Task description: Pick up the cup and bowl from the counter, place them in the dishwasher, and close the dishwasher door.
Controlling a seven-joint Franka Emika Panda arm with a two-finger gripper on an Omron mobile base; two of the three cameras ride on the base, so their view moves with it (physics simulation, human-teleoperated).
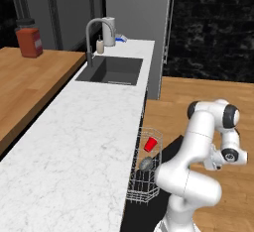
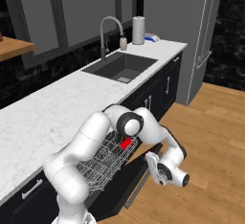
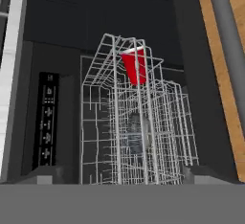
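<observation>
Cup and bowl both sit in the pulled-out rack; only the door is left. Gripper hangs low at the door's outer edge, facing the rack; jaw state unclear.

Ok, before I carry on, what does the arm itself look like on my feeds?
The arm is a chain of smooth, rounded glossy white segments with dark grey to black rings at the joints. Circular dark caps with light centres mark the wrist joints. The hand is a blocky white piece. No cables, labels or lettering are visible on it.
</observation>
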